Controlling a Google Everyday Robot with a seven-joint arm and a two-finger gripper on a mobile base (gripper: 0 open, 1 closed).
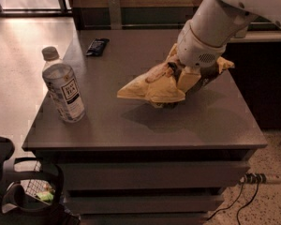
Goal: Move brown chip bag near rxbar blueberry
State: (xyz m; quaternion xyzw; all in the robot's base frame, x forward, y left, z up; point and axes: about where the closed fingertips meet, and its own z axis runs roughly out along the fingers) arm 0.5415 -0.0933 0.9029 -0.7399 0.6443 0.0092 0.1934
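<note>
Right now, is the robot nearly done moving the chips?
Grabbing looks done: the gripper has its jaws clamped on the brown chip bag, held just above the table. Carrying is in hand. Left: the rxbar blueberry lies at the far left corner, well apart from the bag, so it must go there and be set down.

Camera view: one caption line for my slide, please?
Gripper holds crinkly brown-and-yellow chip bag over grey table, far from small dark bar wrapper.

brown chip bag (150,86): crumpled, in hand (189,78), mid-table | rxbar blueberry (97,46): flat, far-left
</note>
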